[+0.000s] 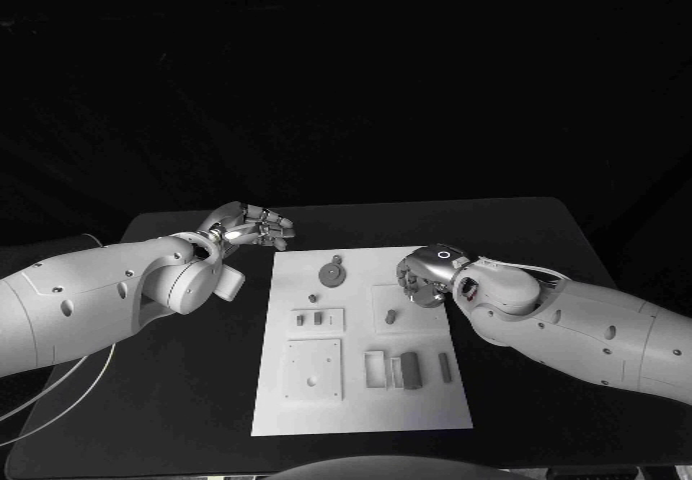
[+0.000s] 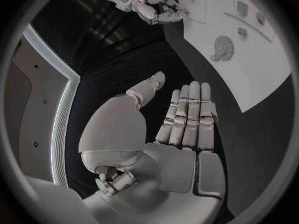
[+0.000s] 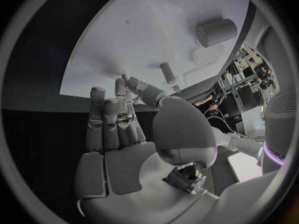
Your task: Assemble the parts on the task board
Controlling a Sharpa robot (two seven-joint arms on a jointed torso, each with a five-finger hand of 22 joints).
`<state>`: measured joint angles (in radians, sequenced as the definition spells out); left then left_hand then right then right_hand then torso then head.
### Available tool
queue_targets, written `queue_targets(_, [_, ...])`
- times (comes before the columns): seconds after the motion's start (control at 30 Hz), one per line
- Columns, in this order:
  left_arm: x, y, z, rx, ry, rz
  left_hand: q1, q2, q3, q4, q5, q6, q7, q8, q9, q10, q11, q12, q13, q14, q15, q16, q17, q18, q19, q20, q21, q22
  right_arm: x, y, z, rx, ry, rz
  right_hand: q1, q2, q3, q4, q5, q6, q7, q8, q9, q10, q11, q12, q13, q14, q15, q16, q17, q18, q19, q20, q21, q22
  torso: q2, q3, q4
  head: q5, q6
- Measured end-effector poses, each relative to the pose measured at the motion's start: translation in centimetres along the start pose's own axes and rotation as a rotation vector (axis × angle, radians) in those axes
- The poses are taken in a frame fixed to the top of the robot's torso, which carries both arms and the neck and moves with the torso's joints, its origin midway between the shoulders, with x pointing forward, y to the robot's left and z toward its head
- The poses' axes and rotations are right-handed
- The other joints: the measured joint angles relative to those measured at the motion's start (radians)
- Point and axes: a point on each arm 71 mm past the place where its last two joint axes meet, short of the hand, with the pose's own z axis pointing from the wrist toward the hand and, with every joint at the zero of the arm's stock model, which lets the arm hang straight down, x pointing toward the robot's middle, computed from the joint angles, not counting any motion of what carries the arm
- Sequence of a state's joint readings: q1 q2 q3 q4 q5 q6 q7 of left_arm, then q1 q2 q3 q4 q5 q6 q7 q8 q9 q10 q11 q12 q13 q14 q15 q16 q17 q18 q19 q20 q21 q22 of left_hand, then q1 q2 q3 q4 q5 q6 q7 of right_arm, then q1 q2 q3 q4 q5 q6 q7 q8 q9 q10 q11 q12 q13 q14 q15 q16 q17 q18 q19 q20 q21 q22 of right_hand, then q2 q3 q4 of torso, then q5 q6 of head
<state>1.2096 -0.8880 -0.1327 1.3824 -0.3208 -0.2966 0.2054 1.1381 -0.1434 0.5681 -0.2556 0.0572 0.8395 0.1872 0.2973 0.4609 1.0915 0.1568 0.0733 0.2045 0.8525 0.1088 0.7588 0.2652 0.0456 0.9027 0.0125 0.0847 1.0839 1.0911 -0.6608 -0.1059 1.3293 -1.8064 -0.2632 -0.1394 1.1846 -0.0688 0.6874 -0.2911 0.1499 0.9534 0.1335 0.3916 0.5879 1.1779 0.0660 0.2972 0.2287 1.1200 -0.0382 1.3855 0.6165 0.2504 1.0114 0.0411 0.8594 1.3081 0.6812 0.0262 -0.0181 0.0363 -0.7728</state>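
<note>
The white task board (image 1: 361, 405) lies in the middle of the black table. On it are a grey gear (image 1: 333, 273), small grey pegs (image 1: 309, 319), a lone peg (image 1: 391, 316), a square plate (image 1: 313, 368) and upright blocks (image 1: 410, 368). My left hand (image 1: 248, 226) hovers over the table off the board's far left corner, its fingers (image 2: 190, 114) straight and together, holding nothing. My right hand (image 1: 428, 278) is above the board's right edge by a square recess, fingers (image 3: 112, 119) curled in to meet the thumb, most likely a small part between them. A peg (image 3: 167, 72) and a cylinder (image 3: 216, 32) lie beyond its fingertips.
The black table (image 1: 173, 400) runs round the board on all sides, with bare room to the left and right of it. In the left wrist view the gear (image 2: 223, 47) and my right hand (image 2: 156, 7) show across the board (image 2: 255, 74).
</note>
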Motion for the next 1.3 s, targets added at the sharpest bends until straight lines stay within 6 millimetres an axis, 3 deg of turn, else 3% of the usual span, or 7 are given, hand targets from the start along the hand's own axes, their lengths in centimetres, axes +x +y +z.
queue_targets(0.47, [-0.2, 0.1, 0.0, -0.003, -0.004, 0.001, 0.0, 0.0, 0.0, 0.0, 0.0, 0.0, 0.0, 0.0, -0.001, 0.0, 0.0, 0.0, -0.001, 0.0, 0.0, 0.0, 0.002, 0.0, 0.0, 0.0, -0.004, -0.001, -1.8, 0.5, -0.5, -0.021, -0.037, 0.012, -0.001, -0.001, 0.0, 0.0, -0.003, 0.004, -0.002, -0.002, 0.0, 0.004, 0.003, 0.0, 0.0, 0.005, -0.001, -0.004, 0.0, 0.0, 0.004, -0.003, 0.0, 0.0, 0.0, 0.0003, -0.0002, 0.002, -0.001])
queue_targets(0.77, [-0.3, 0.1, 0.0, -0.005, -0.008, 0.003, 0.0, 0.0, -0.002, 0.002, 0.0, 0.0, 0.0, 0.0, -0.001, 0.0, 0.0, 0.0, -0.001, 0.0, 0.0, -0.004, 0.003, 0.0, 0.0, 0.0, -0.004, -0.001, -2.9, 3.3, -0.5, -0.089, -0.049, 0.054, -0.001, -0.001, 0.0, 0.0, -0.003, 0.006, -0.002, -0.006, 0.0, 0.004, 0.003, -0.004, 0.0, 0.007, 0.0, -0.004, -0.001, 0.0, 0.005, -0.002, 0.0, 0.0, 0.0, -0.0001, -0.0004, 0.008, -0.002])
queue_targets(0.97, [-0.5, 0.2, 0.1, -0.008, -0.013, 0.004, 0.0, 0.0, -0.002, 0.002, 0.0, 0.0, 0.0, 0.0, -0.002, 0.0, 0.0, 0.0, -0.001, 0.0, 0.0, -0.004, 0.004, -0.001, 0.0, 0.0, -0.004, -0.002, -3.5, 6.4, 0.1, -0.156, -0.046, 0.09, -0.001, -0.001, 0.0, 0.0, -0.003, 0.007, -0.002, -0.006, 0.002, 0.005, 0.002, -0.004, 0.0, 0.008, 0.0, -0.008, -0.001, 0.0, 0.005, -0.002, 0.0, 0.0, -0.001, -0.002, -0.0002, 0.022, -0.003])
queue_targets(1.13, [-0.5, 0.2, 0.3, -0.009, -0.016, 0.006, 0.0, 0.0, -0.002, 0.002, 0.0, -0.004, 0.004, 0.0, -0.002, 0.0, 0.0, 0.0, -0.002, 0.0, 0.0, -0.004, 0.004, -0.001, 0.0, 0.0, -0.004, -0.002, -3.7, 9.2, 0.7, -0.217, -0.039, 0.112, -0.003, -0.003, 0.006, 0.0, -0.003, 0.008, -0.002, -0.009, 0.003, 0.005, 0.002, -0.008, 0.0, 0.009, 0.001, -0.008, -0.001, 0.0, 0.005, -0.002, 0.0, 0.0, -0.002, -0.0031, 0.0002, 0.041, -0.005])
queue_targets(1.3, [-0.5, 0.3, 0.3, -0.01, -0.017, 0.006, 0.0, 0.0, -0.002, 0.002, 0.0, -0.004, 0.004, 0.0, -0.002, 0.0, 0.0, 0.0, -0.002, 0.0, 0.0, -0.004, 0.005, -0.001, 0.0, 0.0, -0.004, -0.002, -3.6, 10.7, 1.1, -0.25, -0.026, 0.119, -0.003, -0.003, 0.006, 0.0, -0.003, 0.008, -0.001, -0.01, 0.003, 0.005, 0.002, -0.008, 0.0, 0.009, 0.001, -0.008, -0.001, 0.0, 0.005, -0.002, 0.0, 0.0, -0.003, -0.004, 0.0004, 0.06, -0.007])
